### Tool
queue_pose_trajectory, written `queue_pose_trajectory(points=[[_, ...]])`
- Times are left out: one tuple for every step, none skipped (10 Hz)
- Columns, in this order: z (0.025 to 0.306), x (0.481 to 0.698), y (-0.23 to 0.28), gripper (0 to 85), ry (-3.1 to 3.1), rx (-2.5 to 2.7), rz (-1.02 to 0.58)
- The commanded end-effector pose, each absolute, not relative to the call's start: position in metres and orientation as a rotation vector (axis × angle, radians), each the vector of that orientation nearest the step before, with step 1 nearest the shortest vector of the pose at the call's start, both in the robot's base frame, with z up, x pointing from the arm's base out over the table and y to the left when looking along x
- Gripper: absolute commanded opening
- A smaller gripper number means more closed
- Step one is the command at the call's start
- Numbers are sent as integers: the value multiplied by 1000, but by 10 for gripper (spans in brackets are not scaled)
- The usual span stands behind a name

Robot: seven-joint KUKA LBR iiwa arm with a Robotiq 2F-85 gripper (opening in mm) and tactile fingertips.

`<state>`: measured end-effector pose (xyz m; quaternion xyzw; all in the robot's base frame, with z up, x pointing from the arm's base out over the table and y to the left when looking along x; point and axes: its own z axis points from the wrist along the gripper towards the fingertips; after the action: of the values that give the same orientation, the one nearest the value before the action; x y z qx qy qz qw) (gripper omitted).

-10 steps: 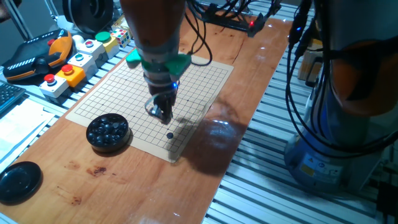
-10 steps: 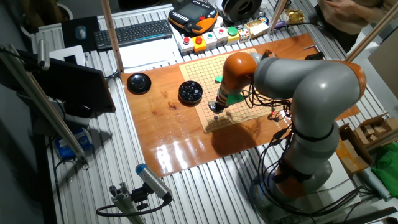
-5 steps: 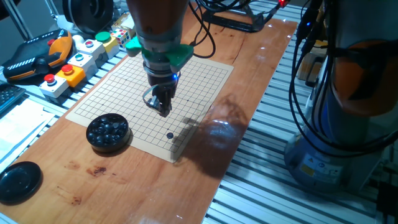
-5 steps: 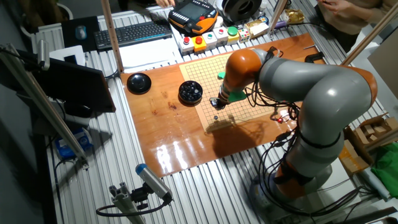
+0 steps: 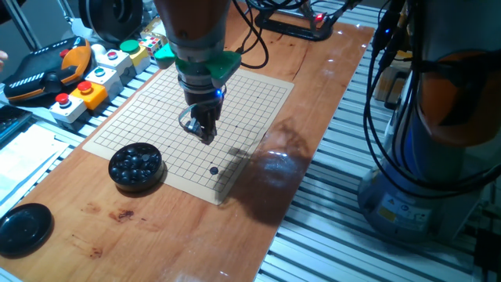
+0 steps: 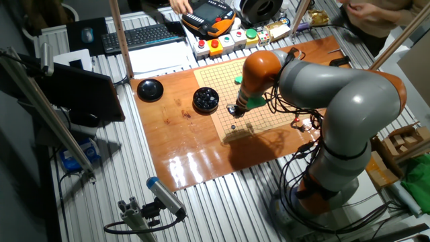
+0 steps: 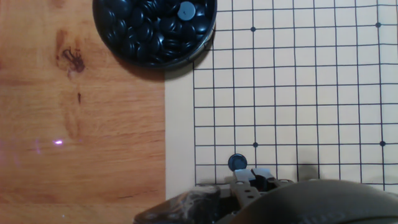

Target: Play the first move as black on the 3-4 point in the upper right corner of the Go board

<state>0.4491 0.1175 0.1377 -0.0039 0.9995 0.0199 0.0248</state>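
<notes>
Black stone [image 5: 214, 170] on board, below raised claw [image 5: 206, 135]

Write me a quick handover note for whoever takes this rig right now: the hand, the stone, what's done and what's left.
Hand: raised above the Go board, nothing visible between the fingers; whether they are open or shut cannot be told.
Black stone: lying alone on the board near the corner closest to the bowl of black stones, on a grid crossing beside a star dot in the hand view. It is the only stone on the board.
Done: the stone is placed and released.
Left: shift the stone from the 3-3 point to the 3-4 point, then move the arm away from the board.
</notes>
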Motion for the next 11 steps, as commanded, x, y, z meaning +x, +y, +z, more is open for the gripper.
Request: queue_pose_trajectory(points=[[137,449,118,7,3093,-7,59],[137,450,118,7,3093,-4,57],[137,450,118,7,3093,10,57],[137,450,118,7,3092,15,57],[137,450,119,7,3090,19,53],[137,450,119,7,3092,24,62],[137,450,119,7,3092,31,67],[138,450,120,7,3092,39,82],[138,450,121,7,3092,39,77],[138,450,122,7,3092,41,72],[138,450,121,7,3093,43,72]])
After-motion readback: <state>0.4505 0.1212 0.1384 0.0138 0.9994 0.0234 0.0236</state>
